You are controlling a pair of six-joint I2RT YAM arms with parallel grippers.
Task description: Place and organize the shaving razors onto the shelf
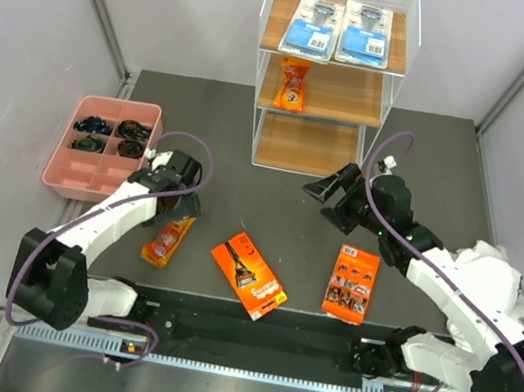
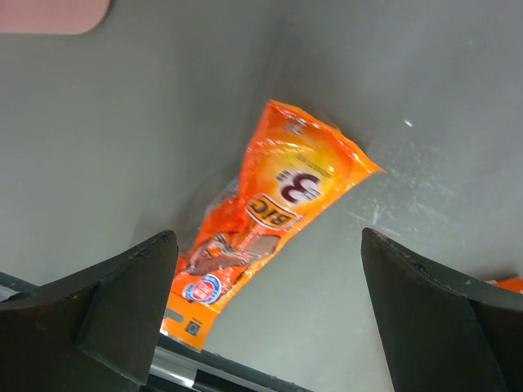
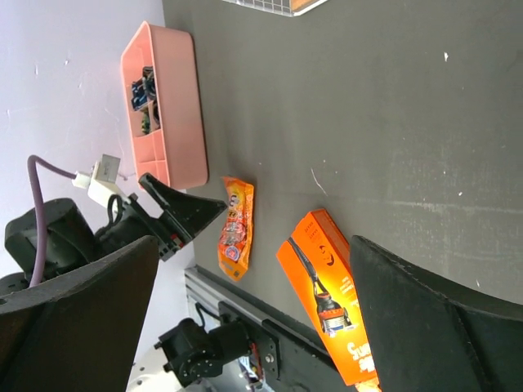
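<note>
Our left fingers (image 2: 122, 302) hang wide over the small orange pouch (image 2: 274, 204) to grab it for the shelf (image 1: 333, 95). Our right fingers (image 3: 441, 318) are wide, empty.

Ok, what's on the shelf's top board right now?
A left blister card and a right blister card lie side by side on the shelf's top board. Anything beneath them is covered.
</note>
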